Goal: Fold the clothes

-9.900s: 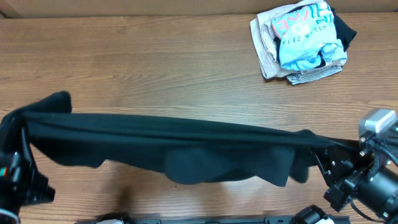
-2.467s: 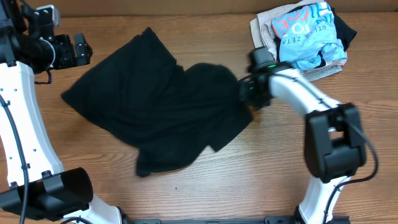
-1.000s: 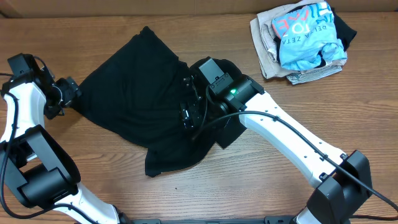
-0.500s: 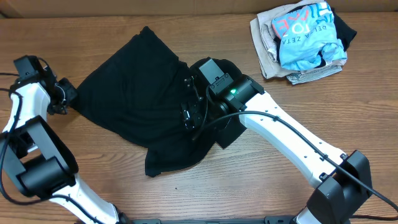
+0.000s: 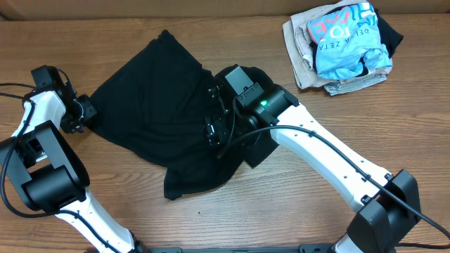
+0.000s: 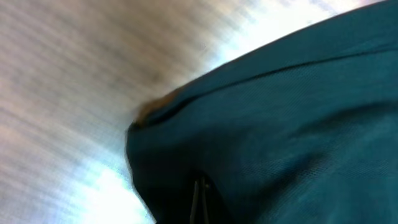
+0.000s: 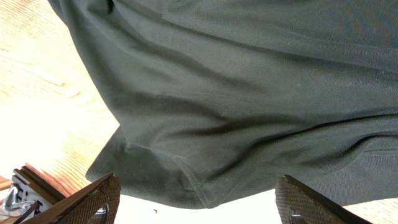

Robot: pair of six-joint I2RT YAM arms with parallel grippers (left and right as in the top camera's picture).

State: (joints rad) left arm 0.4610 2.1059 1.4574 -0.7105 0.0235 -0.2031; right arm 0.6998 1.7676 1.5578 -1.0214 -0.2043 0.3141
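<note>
The clothes, a plain black shirt (image 5: 155, 119), lie crumpled on the wooden table, left of centre. My left gripper (image 5: 83, 114) sits at the shirt's left corner. In the left wrist view its thin fingertips (image 6: 199, 202) are pressed together with the dark fabric (image 6: 280, 124) bunched around them. My right gripper (image 5: 213, 125) hovers over the middle of the shirt. Its fingers (image 7: 99, 196) stand wide apart above the wrinkled cloth (image 7: 236, 93), holding nothing. No logo or lettering shows.
A pile of other garments (image 5: 341, 46), light blue and beige with pink lettering, sits at the back right. Bare wooden table (image 5: 232, 42) surrounds the shirt. The right arm's white links (image 5: 330, 169) reach across the front right.
My left gripper has slid right onto the shirt's left corner and closed on the fabric. The right arm and the shirt have come down, and the shirt, stretched between my grippers before, now lies crumpled on the table.
</note>
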